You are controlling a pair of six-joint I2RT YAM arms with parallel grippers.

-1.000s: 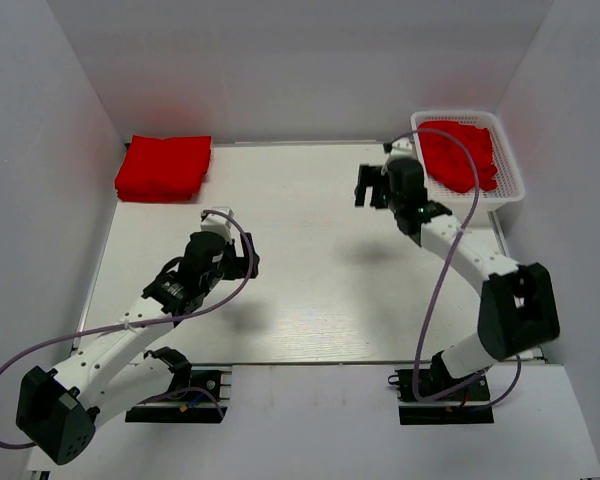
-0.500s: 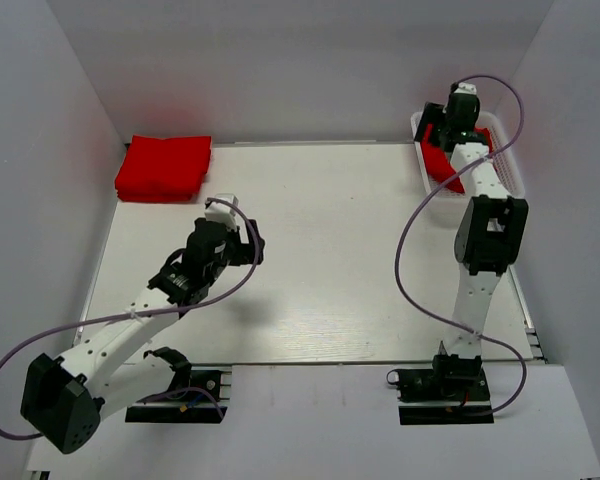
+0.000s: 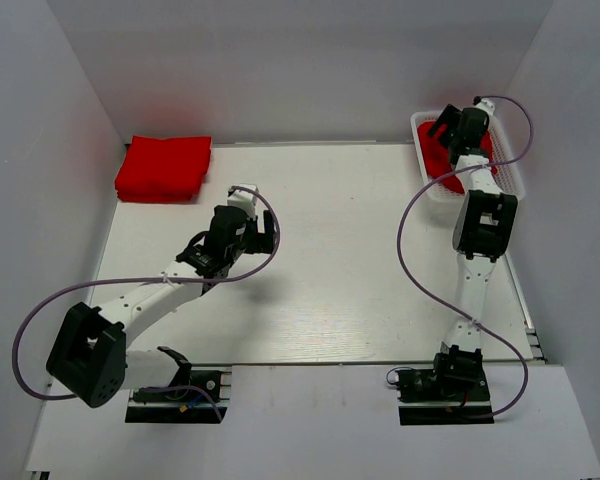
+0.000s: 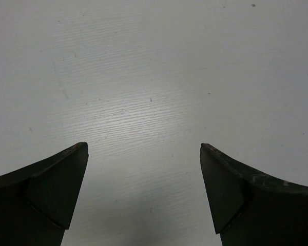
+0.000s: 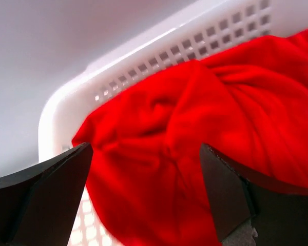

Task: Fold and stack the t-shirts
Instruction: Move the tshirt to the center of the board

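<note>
Far right corner: right two-finger gripper (image 5: 145, 148) spread to full width, gripping nothing, poised just above crumpled bright red cloth t-shirts (image 5: 195, 128) heaped inside white plastic mesh basket (image 5: 66, 97). Mid-left: left two-finger gripper (image 4: 143, 146) likewise wide open and empty, hanging over flat white table (image 3: 330, 290), no cloth between its fingers. Far left corner: neatly folded red t-shirt stack (image 3: 165, 166), well apart from both arms. Likely step: reaching in for the next shirt. Risks, judged only: heap tangled, separate shirts impossible to tell apart, so could pinch two garments at once and haul out both. Could also catch only a thin ridge of cloth and lose it on the lift. Close to basket wall, so might snag a fingertip in the mesh or clamp rim together with cloth, then tip or drag the whole basket off its spot. Could hook cloth over the rim on the way out, same result. Worth aiming for a high fold near heap centre, away from the wall. Count of shirts in basket: cannot tell.
</note>
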